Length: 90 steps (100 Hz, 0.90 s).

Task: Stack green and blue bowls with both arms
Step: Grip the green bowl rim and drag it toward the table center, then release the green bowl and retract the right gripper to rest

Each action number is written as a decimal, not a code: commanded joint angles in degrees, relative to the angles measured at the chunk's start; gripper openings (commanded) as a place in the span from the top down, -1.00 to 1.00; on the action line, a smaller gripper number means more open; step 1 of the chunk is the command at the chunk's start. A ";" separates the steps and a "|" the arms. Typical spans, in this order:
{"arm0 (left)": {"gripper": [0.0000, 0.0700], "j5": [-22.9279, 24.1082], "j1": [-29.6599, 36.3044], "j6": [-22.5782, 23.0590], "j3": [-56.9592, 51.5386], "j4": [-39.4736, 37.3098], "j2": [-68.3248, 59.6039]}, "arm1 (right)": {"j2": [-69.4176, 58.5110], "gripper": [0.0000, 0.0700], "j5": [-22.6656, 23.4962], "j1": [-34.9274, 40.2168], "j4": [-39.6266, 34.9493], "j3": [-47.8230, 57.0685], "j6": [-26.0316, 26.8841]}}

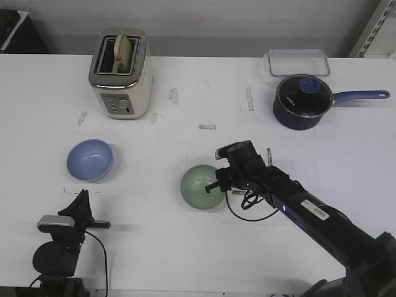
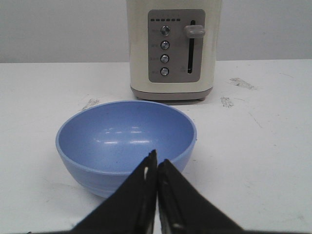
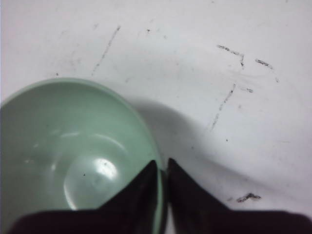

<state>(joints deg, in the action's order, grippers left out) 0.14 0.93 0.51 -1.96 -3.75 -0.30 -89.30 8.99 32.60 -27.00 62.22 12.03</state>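
The green bowl (image 1: 202,187) is shown upright near the middle of the white surface (image 1: 185,247), with the blue bowl (image 1: 90,159) upright and well apart from it, toward the robot's left. The two bowls are not yet stacked. The rim of the green bowl on the robot's right is pinched by the right gripper (image 3: 163,165): in the right wrist view one finger lies inside the bowl and the other outside, narrowed onto the wall. The bowl appears not yet lifted, though this is hard to confirm. The left gripper (image 2: 156,161) is seen just short of the blue bowl, its fingers pressed together with nothing between them. The blue bowl is thus judged unhandled; lifting, carrying and nesting are all left. A cream toaster (image 1: 120,74) holding bread stands behind the blue bowl. A navy saucepan (image 1: 303,102) and a clear container (image 1: 298,62) stand at the far right.
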 commanded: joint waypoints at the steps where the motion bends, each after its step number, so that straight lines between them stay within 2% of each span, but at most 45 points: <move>1: 1.00 0.04 0.00 -0.11 1.18 -0.61 0.11 | -0.96 -0.03 0.20 0.44 0.57 0.90 0.13; 5: 0.99 0.04 0.00 -0.09 1.18 -0.61 0.11 | -0.74 -0.34 0.17 0.44 0.52 0.90 0.11; 9: 1.00 0.04 0.00 -0.09 1.18 -0.61 0.11 | -0.63 -0.48 0.20 0.44 0.55 0.98 -0.17; 33: 1.00 0.04 0.00 -0.09 1.18 -0.68 0.11 | 4.04 -0.45 -0.04 -0.50 0.46 2.86 -0.52; 38: 1.00 0.04 0.00 -0.09 1.18 -0.68 0.11 | 5.99 -0.33 -0.07 -1.09 0.46 3.15 -0.59; 44: 0.99 0.07 0.00 -0.09 1.18 -0.68 0.11 | 8.68 -0.09 -0.09 -2.10 0.77 3.15 -1.11; 58: 0.99 0.04 0.00 -0.09 1.18 -0.68 0.11 | 15.72 0.72 -2.12 -5.55 0.24 3.15 -1.86; 63: 0.99 0.04 0.00 -0.09 1.18 -0.68 0.11 | 18.32 0.93 -3.58 -7.06 -0.72 3.15 -2.54; 79: 1.00 0.04 0.00 -0.09 1.18 -0.70 0.11 | 26.49 0.98 -9.60 -12.92 -6.56 2.47 -7.02; 90: 0.99 0.04 0.00 -0.09 1.18 -0.70 0.11 | 32.50 0.98 -10.47 -17.68 -7.67 -1.40 -9.05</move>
<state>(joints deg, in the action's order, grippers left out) 0.14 0.93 0.51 -1.96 -3.75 -0.30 -59.05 -1.32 16.73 -34.28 62.92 5.76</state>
